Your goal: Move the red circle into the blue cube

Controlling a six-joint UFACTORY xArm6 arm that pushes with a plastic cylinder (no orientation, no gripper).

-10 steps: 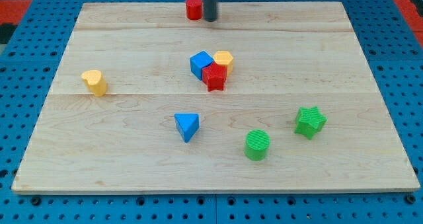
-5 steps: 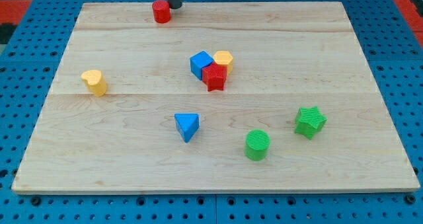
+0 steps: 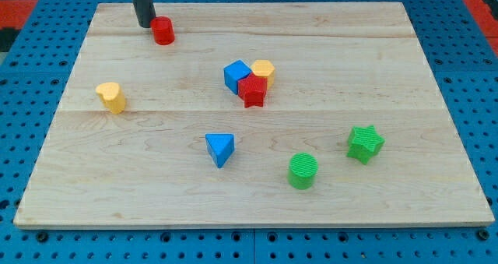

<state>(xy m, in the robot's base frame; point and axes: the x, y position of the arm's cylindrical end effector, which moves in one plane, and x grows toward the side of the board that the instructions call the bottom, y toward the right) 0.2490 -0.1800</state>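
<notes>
Red circle, a small red cylinder block (image 3: 163,31), stands at the far left of the wooden board (image 3: 389,202), just right of my tip (image 3: 145,24), near or touching it. The bare dark rod stands upright, holding nothing. The blue cube (image 3: 236,75) lies nearer and rightward, mid-board, clustered with a red star block (image 3: 252,91) and a yellow block (image 3: 264,69). Pushing from the far-left side suits, I judge.

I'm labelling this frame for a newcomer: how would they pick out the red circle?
Look along the wooden board's top edge towards the view's left. The red circle stands there alone, just right of my tip. The only other red block, a red star, is packed against the blue cube mid-board.
</notes>
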